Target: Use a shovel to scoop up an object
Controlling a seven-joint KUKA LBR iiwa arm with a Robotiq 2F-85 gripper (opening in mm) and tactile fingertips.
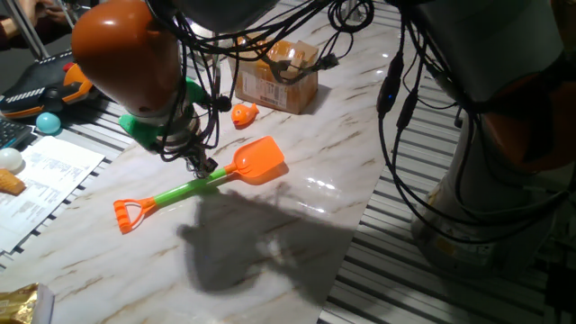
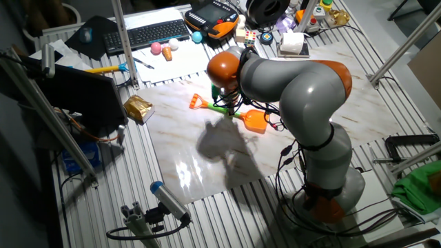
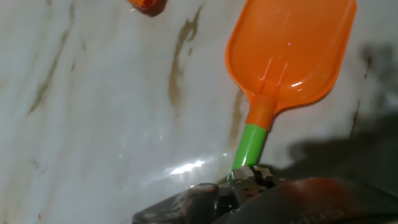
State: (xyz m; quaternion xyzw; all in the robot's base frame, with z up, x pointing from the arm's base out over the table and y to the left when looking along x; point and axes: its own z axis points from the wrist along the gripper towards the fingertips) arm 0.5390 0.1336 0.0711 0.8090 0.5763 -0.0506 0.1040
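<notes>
Gripper (image 3: 245,177) at bottom centre shut above shovel (image 3: 287,56) shaft; may twist and miss object (image 1: 244,113) at upper centre

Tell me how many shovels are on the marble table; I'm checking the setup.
1. The shovel lies mid-table, the claw at its green shaft, its orange blade nearest the fish toy. None seems hidden.

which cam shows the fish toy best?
One fixed view: the fish sits whole on the table between the box and the shovel blade. The hand view catches only its edge at the top. The other fixed view hides it behind the arm.
</notes>
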